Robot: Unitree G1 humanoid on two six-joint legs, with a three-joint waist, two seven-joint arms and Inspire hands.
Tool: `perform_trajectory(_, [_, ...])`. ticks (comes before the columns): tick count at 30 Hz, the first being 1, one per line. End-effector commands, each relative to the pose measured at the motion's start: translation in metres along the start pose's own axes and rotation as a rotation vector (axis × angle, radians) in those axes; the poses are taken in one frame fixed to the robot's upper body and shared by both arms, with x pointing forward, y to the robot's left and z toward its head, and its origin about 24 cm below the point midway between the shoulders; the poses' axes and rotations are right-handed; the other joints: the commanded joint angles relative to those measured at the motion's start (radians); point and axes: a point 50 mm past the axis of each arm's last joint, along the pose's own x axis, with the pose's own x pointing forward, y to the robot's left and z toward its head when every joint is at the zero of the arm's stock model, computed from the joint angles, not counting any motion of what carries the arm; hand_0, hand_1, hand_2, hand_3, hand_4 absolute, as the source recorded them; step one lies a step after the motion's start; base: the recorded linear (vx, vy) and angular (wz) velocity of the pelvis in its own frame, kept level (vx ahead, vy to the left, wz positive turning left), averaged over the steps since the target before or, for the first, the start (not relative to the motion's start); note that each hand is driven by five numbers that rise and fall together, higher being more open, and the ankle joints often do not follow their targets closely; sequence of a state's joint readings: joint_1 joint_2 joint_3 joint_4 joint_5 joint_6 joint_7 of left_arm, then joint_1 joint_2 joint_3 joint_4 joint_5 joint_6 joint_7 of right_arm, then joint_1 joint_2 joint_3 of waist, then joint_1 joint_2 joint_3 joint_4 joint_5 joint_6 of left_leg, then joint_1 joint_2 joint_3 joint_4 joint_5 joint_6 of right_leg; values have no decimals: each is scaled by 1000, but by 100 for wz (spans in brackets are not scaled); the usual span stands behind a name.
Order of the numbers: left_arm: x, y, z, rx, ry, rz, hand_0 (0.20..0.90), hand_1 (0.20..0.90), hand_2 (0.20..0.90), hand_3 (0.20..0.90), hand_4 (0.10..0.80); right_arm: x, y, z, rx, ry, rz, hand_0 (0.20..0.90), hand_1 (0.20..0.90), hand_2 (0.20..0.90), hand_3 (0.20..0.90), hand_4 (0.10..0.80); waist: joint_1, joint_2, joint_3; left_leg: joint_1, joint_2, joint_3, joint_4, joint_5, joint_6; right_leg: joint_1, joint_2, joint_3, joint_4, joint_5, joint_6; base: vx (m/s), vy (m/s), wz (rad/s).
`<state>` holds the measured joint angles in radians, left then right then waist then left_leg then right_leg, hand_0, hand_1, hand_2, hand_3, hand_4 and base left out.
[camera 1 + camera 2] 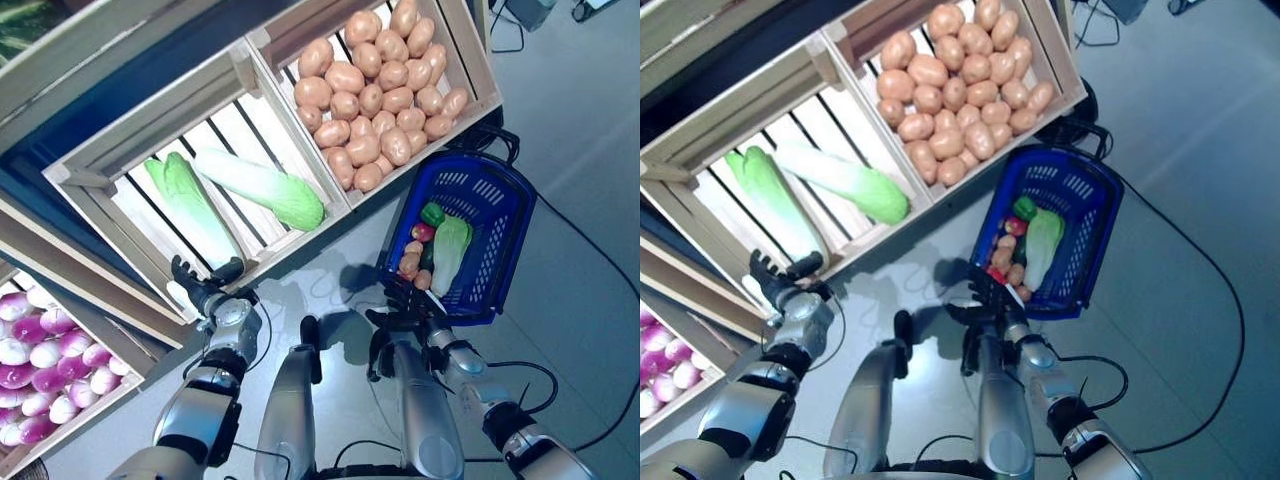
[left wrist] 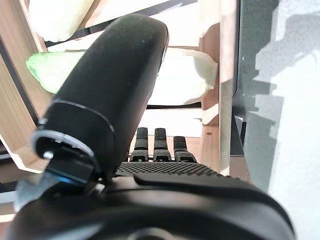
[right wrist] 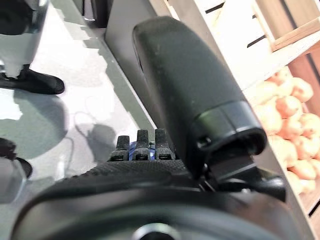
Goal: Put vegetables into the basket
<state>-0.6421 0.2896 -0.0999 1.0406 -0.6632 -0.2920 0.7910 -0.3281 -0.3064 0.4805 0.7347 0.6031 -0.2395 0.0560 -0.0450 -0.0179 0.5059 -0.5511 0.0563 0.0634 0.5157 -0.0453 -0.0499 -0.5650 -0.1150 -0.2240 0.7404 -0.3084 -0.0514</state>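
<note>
Left hand (image 1: 205, 290) at front edge of cabbage crate (image 1: 90, 165), fingers straight, holding nothing. Right hand (image 1: 405, 308) just beside near rim of blue basket (image 1: 500, 215), fingers relaxed, empty. I see two napa cabbages (image 1: 265, 185) lying in crate, well apart from basket. Basket on floor already holds cabbage (image 1: 450, 250), green pepper (image 1: 432, 214), few small potatoes. Potato crate (image 1: 480, 75) behind basket.

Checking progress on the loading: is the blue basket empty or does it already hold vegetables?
Partly filled. The blue basket holds a pale cabbage, a green pepper and some potatoes; its right side is bare.
</note>
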Motion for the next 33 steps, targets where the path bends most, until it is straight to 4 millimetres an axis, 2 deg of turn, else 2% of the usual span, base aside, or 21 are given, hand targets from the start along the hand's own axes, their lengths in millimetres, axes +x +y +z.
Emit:
perform_trajectory(1, [16,3,52,-108,-176,51,900,900,900,900,800,8,24,31,70,-149,69,900,900,900,900,800,-29,-30,4,7,-41,64,133,-85,53,46,46,67,-91,70,-21,-11,35,-3])
perform_trajectory(5, [19,1,68,-107,-216,51,900,900,900,900,800,9,23,34,68,-157,71,900,900,900,900,800,-33,-32,13,-15,-36,72,150,-105,59,18,49,71,-70,67,-20,-2,36,-5])
perform_trajectory(16, [38,11,114,-73,-268,113,900,900,900,900,800,8,9,36,54,-149,13,900,900,900,900,800,-52,-20,14,-76,-28,102,195,-157,74,-64,46,90,-12,57,-20,21,61,-4])
perform_trajectory(24, [44,14,135,-97,-247,176,900,900,900,900,800,11,7,45,57,-173,-10,900,900,900,900,800,-64,-18,14,-145,-26,108,237,-178,85,-143,46,98,32,55,-20,-4,50,-2])
perform_trajectory(33, [38,-2,145,-99,-224,150,900,900,900,900,800,14,15,57,82,-217,8,900,900,900,900,800,-66,-16,14,-277,-16,105,356,-230,102,-280,42,103,141,25,-25,-27,40,-2])
